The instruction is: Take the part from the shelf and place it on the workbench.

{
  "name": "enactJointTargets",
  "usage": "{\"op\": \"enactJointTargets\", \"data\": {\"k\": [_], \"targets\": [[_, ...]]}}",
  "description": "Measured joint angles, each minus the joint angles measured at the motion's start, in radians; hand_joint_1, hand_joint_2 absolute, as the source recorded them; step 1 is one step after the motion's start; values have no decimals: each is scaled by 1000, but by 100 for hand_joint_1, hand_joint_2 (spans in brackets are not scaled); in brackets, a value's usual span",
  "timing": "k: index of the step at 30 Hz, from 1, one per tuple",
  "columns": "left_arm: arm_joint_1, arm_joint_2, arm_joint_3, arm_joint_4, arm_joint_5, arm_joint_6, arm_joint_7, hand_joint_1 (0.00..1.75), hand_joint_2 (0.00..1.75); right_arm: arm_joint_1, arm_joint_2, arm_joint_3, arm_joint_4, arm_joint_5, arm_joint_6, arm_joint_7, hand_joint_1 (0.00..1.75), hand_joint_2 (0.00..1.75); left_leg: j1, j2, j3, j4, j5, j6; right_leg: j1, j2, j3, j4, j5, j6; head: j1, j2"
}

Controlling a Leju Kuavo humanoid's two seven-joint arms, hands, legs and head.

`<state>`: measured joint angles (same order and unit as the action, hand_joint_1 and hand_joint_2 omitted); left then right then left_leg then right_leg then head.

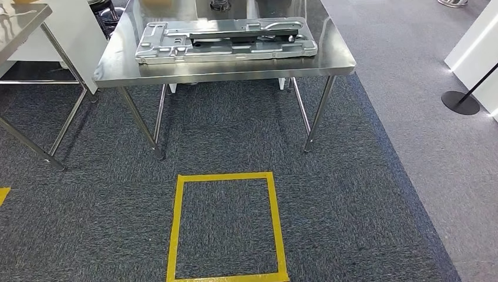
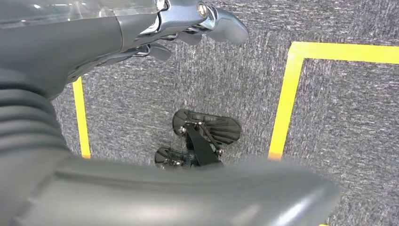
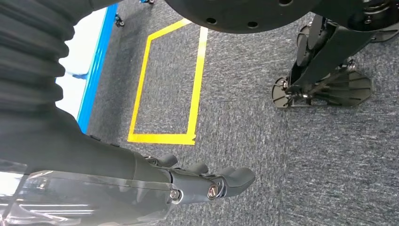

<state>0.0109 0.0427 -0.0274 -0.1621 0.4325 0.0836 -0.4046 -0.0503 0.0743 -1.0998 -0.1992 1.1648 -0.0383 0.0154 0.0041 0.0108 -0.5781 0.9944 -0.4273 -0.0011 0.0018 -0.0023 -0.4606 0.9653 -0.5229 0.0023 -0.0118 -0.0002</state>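
A long silver stamped-metal part (image 1: 226,40) lies flat on the steel workbench (image 1: 117,70) ahead of me in the head view. My left hand (image 2: 188,28) hangs over grey carpet with its fingers loosely extended and nothing in them. My right hand (image 3: 207,181) also hangs above the carpet, fingers apart and holding nothing. Both hands are well away from the workbench.
A yellow tape square (image 1: 226,226) marks the carpet in front of the workbench. A second steel table (image 1: 17,23) stands at the left. A black stanchion base (image 1: 460,103) sits on lighter floor at the right, beside a white panel (image 1: 475,41).
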Motion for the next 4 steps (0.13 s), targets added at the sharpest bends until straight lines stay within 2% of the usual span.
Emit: {"op": "enactJointTargets", "data": {"k": [4], "targets": [[3,0,0,-1,-8,-7,13,0,175,6,-4,32,-3,-43,0,-2,0,175,0,0,-1,0,0,0,0,0,-1,0,0,0,0,0]]}}
